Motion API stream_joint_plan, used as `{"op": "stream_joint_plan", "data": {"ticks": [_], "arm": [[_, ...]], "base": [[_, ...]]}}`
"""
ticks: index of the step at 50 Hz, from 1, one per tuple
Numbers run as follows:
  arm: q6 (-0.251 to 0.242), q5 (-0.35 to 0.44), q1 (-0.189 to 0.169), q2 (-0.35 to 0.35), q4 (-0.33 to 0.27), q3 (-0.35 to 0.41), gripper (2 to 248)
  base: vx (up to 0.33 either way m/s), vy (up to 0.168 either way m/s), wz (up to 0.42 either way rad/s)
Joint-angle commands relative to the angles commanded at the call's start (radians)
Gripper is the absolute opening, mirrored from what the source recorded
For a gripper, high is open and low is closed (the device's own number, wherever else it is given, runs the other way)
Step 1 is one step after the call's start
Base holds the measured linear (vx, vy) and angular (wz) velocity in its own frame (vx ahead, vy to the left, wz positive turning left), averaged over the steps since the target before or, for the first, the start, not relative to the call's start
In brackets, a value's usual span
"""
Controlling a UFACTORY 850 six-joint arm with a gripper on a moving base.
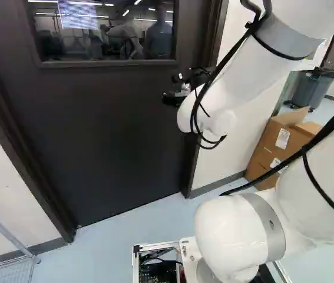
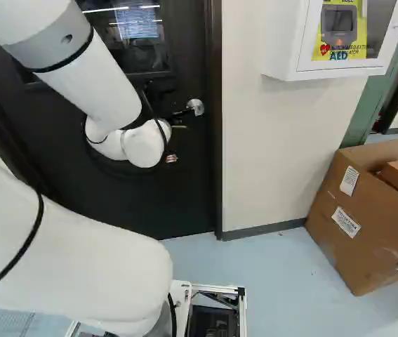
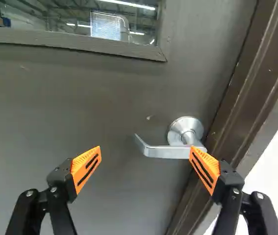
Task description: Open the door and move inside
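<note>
We have our tool (image 3: 145,148) spread wide, with the lever handle (image 3: 167,152) ahead of it, lying crosswise and offset toward the finger nearer the door frame (image 3: 249,88).

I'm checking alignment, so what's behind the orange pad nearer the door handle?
The handle shows past that pad's tip, with door and frame around; whatever the pad covers can't be seen.

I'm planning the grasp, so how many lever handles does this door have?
1: the lever handle, ahead of the end effector, on the door beside its frame. The arm hides part of the door; another could be hidden.
</note>
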Motion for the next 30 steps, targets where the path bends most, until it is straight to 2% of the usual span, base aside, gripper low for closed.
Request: {"op": "stream_joint_plan", "data": {"ticks": [11, 30], "arm": [[0.0, 0.0, 0.0, -0.011, -0.038, -0.034, 247], [0.0, 0.0, 0.0, -0.051, -0.043, -0.091, 247]], "base": [[0.0, 0.0, 0.0], [0.0, 0.0, 0.0]]}}
